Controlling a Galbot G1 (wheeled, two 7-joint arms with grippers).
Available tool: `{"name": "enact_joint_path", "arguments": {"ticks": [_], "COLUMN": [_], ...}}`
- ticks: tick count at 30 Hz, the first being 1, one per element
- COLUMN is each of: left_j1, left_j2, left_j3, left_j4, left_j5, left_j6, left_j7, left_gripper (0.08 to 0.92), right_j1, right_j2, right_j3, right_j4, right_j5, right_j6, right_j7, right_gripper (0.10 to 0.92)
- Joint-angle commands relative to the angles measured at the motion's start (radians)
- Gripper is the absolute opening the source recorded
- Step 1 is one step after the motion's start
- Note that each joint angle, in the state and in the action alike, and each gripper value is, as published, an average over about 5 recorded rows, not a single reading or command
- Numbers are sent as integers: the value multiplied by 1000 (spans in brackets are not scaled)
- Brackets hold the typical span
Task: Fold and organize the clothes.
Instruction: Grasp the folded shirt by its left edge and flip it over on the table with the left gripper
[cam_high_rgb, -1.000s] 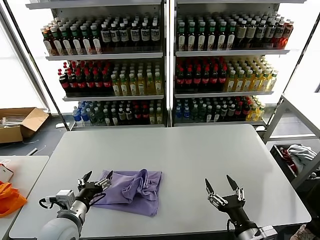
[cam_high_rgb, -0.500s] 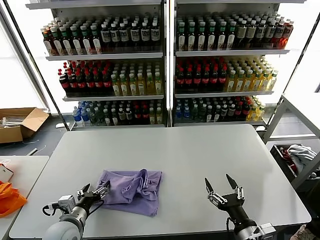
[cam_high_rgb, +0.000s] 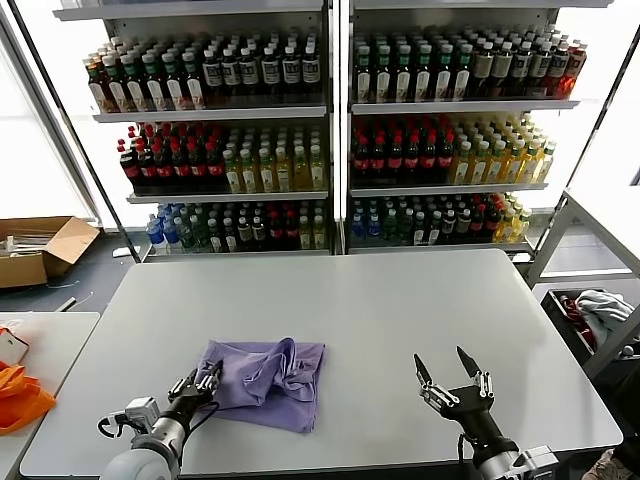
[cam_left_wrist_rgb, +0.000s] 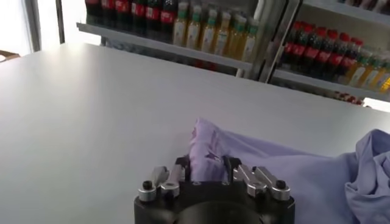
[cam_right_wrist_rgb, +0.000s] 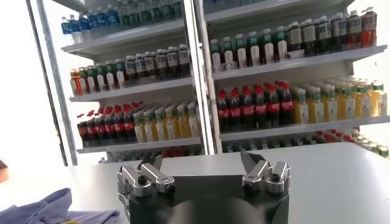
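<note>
A crumpled lavender T-shirt, the clothes (cam_high_rgb: 268, 385), lies on the grey table (cam_high_rgb: 380, 310) near its front left. My left gripper (cam_high_rgb: 202, 381) is low at the shirt's left corner. In the left wrist view its fingers (cam_left_wrist_rgb: 181, 168) stand about half open and are closing, with a fold of the clothes (cam_left_wrist_rgb: 292, 176) between them. Off to the right near the front edge my right gripper (cam_high_rgb: 450, 371) hovers open over bare table, nothing between its fingers (cam_right_wrist_rgb: 148, 165). From the right wrist, an edge of the clothes (cam_right_wrist_rgb: 42, 210) shows off to the side.
Shelves of bottled drinks (cam_high_rgb: 330, 130) stand behind the table. A smaller side table (cam_high_rgb: 40, 345) on the left carries an orange object (cam_high_rgb: 18, 395). A cardboard box (cam_high_rgb: 40, 245) sits on the floor at left. A bin with cloth (cam_high_rgb: 600, 310) stands at right.
My left gripper has sunk to the table and slid onto the shirt's left corner, and its fingers are closing from wide open around the fabric. The right gripper has barely moved.
</note>
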Motion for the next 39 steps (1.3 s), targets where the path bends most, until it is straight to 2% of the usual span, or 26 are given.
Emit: {"name": "enact_joint_path", "arguments": {"ticks": [1, 5, 9, 13, 16, 19, 22, 27, 31, 35, 39], "left_j1": [15, 34, 50, 65, 93, 112, 119, 116, 112, 100, 57], "left_j2": [-48, -40, -25, 34, 115, 180, 213, 211, 168, 84, 17], "left_j3": [-54, -145, -322, -518, -640, -714, -743, -699, -569, -353, -81], "left_j4": [-7, -61, -85, -69, -48, -42, -60, -141, -238, -310, -354], "left_j5": [-54, -99, -135, -175, -228, -261, -267, -250, -199, -138, -117], "left_j6": [-47, -61, -63, -61, -56, -44, -33, -6, 10, 18, 9], "left_j7": [9, -2, -3, 6, 21, 28, 31, 19, -15, -63, -155], "left_gripper": [369, 248, 151, 128, 128, 128, 128, 128, 128, 128, 128], "right_j1": [5, 11, 12, 8, 7, 10, 13, 3, -17, -31, -37], "right_j2": [-8, -16, -18, -20, -23, -24, -22, -20, -22, -21, -17], "right_j3": [25, 41, 46, 44, 39, 31, 25, 28, 40, 49, 54], "right_j4": [-2, -8, -11, -12, -15, -17, -15, -6, -6, -11, -15], "right_j5": [32, 52, 60, 60, 60, 59, 57, 55, 56, 56, 55], "right_j6": [2, 3, 5, 9, 13, 14, 14, 16, 25, 33, 34], "right_j7": [-2, -2, -2, -4, -5, -5, -4, -5, -9, -11, -11], "right_gripper": [823, 823, 823, 823, 823, 823, 823, 823, 823, 823, 823]}}
